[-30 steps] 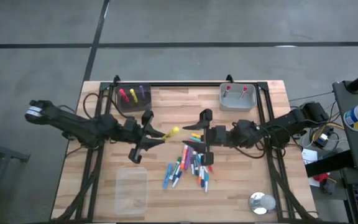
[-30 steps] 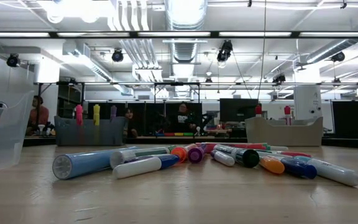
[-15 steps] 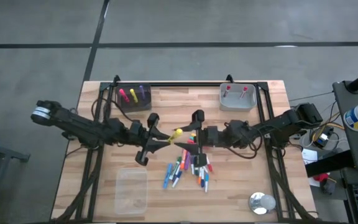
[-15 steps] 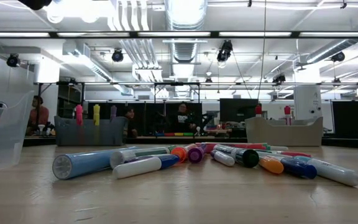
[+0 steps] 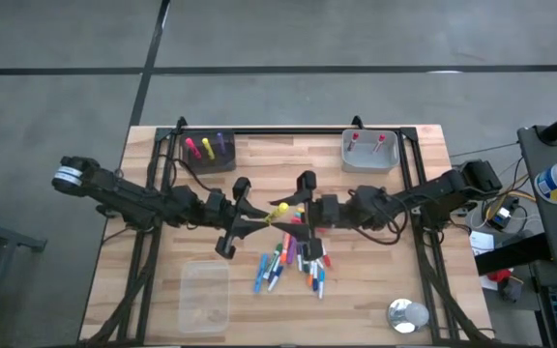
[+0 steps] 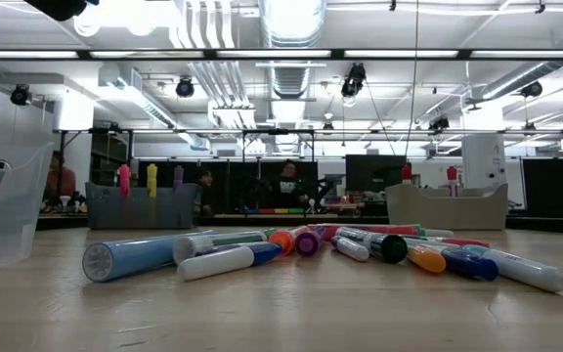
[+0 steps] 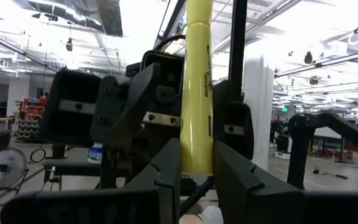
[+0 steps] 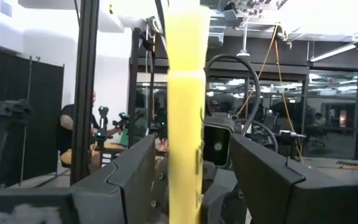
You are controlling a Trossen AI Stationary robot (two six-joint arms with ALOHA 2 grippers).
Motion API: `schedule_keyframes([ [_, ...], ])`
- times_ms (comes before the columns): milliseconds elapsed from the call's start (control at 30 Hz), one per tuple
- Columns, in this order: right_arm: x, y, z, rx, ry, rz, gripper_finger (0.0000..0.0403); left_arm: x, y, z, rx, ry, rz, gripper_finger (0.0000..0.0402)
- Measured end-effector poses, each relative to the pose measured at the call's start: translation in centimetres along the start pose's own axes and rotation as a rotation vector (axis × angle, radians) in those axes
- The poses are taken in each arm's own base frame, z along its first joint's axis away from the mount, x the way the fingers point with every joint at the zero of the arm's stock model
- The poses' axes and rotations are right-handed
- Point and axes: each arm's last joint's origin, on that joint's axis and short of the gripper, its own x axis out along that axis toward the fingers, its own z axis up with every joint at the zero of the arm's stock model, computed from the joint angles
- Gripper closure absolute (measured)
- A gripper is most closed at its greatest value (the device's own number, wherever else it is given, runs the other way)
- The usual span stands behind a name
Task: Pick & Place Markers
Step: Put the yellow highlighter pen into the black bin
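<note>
Hand-over step, centre of the high view: your left gripper (image 5: 251,217) clamps the yellow marker (image 5: 277,209) above the bench (image 5: 375,290); your right gripper (image 5: 296,218) stands open around it. Next, close right, then release left.

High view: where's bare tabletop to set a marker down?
Free: between the dark bin and the grey bin; the near-left corner beside the clear tub. Crowded: the marker pile under both grippers.
</note>
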Motion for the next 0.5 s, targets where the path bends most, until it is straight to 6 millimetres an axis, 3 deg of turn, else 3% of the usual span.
schedule_keyframes([
  [500,0.15,-0.9,-0.22,0.02,0.012,0.038,0.0273,0.07,0.17,-0.4,0.003,0.019,0.027,0.0337],
])
